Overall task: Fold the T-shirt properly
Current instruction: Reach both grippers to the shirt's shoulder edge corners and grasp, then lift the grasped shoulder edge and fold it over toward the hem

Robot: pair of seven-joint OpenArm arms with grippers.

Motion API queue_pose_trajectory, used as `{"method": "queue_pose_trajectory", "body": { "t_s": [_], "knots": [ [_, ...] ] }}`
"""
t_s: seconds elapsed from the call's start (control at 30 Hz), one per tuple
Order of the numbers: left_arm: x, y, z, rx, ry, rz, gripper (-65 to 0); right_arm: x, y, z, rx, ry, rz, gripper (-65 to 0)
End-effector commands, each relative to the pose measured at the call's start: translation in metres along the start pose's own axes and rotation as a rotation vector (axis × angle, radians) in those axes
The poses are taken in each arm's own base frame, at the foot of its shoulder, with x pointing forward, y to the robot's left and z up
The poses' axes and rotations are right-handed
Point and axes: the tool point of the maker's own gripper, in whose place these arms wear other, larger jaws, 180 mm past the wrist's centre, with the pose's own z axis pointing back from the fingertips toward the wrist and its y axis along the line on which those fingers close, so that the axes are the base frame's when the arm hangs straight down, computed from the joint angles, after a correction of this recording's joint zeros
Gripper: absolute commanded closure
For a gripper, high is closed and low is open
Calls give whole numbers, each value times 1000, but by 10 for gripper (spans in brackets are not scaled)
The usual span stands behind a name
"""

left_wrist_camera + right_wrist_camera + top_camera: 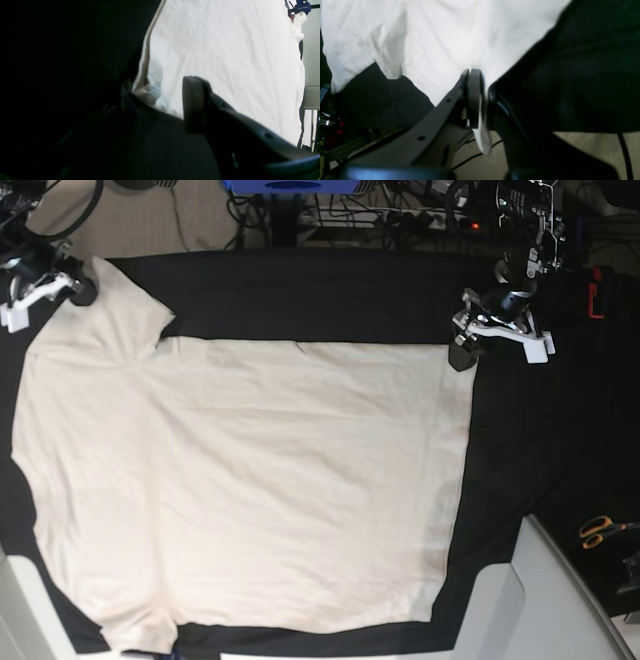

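One T-shirt (250,480), cream and unprinted, spread flat across most of the black cloth table cover (520,440). Nearest the base camera, one short sleeve at the cover's front edge. Off to that view's right, a pair of orange-handled scissors (598,530) lying on the black cloth, well apart from the shirt. Light creases across the body; straight hem running front to back down that view's right side.

At the far end of that hem, the left gripper (468,352), down at the shirt's far corner. From the left wrist, the left gripper (157,86) with jaws standing apart, the hemmed corner of the shirt (225,62) lying in the gap between them, close to the finger on the dark side and not pinched by either.

Farther back, at the base view's far left, the right gripper (80,288) at the tip of the other sleeve, near the cover's far edge. From the right wrist, the right gripper (482,82) with pads pressed together on the white fabric (445,37), a thin tongue of cloth poking out beneath them. Beyond the table, cables and equipment on the floor.
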Motion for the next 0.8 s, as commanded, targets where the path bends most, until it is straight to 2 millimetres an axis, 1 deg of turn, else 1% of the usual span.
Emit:
{"method": "queue_pose_trajectory", "body": {
  "t_s": [0.0, 0.07, 0.1, 0.13, 0.23, 0.27, 0.3, 0.4, 0.43, 0.47, 0.5, 0.6, 0.67, 0.77],
  "knots": [
    [-5, 2, 0, 12, 31, -7, -290, 9, -2, 5, -5, -22, 15, -38],
    [-1, -2, -4, 3, 25, -8, -285, 9, -2, 5, -5, -22, 15, -38],
    [-1, -3, -4, 2, 24, -8, -263, 9, -2, 5, -5, -22, 15, -38],
    [-1, -3, -4, 3, 24, -10, -224, 9, -2, 5, -5, -22, 15, -38],
    [1, -4, -6, 0, 22, -10, -31, 9, -2, 5, -5, -22, 15, -38],
    [0, -3, -6, 2, 25, -8, 0, 9, -2, 5, -5, -22, 15, -36],
    [-2, -3, -7, 4, 32, -6, 0, 9, -2, 5, -5, -22, 15, -36],
    [-15, -13, -15, -20, 77, -26, 0, 9, -1, 5, -4, -14, 25, -35],
    [-16, -16, -15, -28, 79, -32, 0, 6, 1, 4, -1, 10, 35, -33],
    [-13, -24, -15, -47, 73, -44, 0, 5, 4, 5, -1, 32, 55, -33],
    [-14, -26, -11, -54, 71, -51, 0, 11, 5, 9, -8, 36, 81, -32],
    [0, -41, -5, -88, 32, -78, 0, 26, 14, 16, -16, 30, 146, -32],
    [13, -51, -2, -112, 7, -108, 0, 43, 22, 19, -17, 8, 189, -32],
    [22, -56, -2, -112, -1, -126, 0, 66, 26, 27, -34, 9, 245, -32]
  ]
}}
